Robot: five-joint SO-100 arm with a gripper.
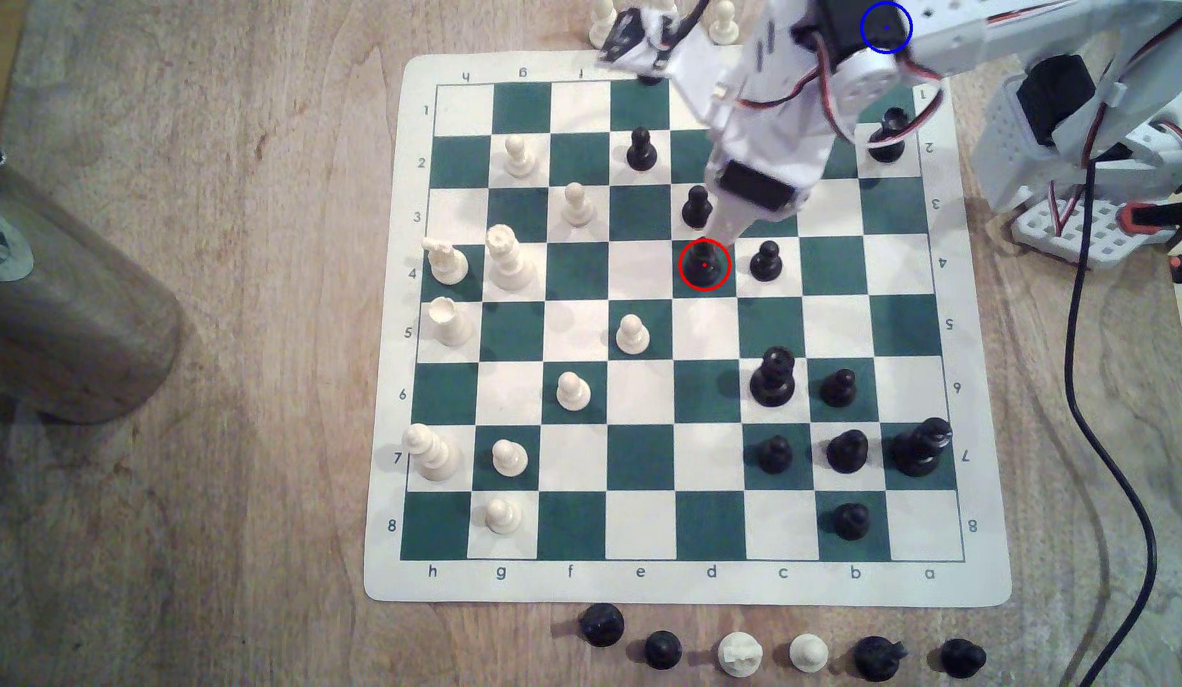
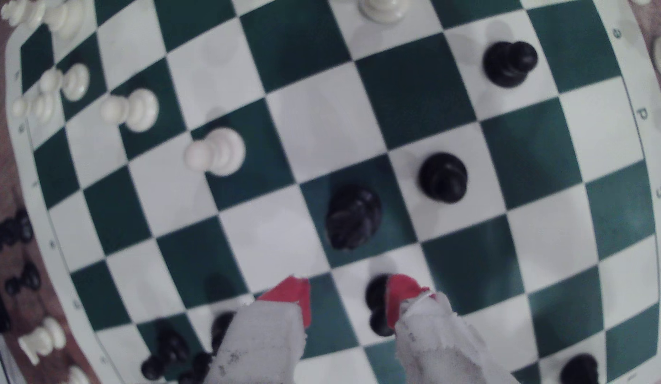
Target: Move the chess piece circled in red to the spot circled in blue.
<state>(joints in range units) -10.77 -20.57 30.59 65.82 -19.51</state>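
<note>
The black knight [image 1: 704, 264] stands upright inside the red ring on a green square of the chessboard [image 1: 641, 581]. My gripper [image 1: 724, 236] hangs just above and beside it, at its upper right in the exterior view. In the wrist view the gripper [image 2: 345, 299] is open, and its red-tipped fingers [image 2: 290, 295] hold nothing. The knight [image 2: 353, 218] stands ahead of the gap, apart from both tips. The blue ring [image 1: 886, 26] is drawn past the board's top right corner. My arm covers the wood there.
Two black pawns [image 1: 697, 205] [image 1: 765, 261] stand close to the ringed knight, and one of them [image 2: 375, 306] is partly behind a fingertip. A row of captured pieces [image 1: 773, 650] lies below the board. A tan cylinder [image 1: 66, 317] stands at the exterior view's left and a black cable [image 1: 1077, 396] runs down its right.
</note>
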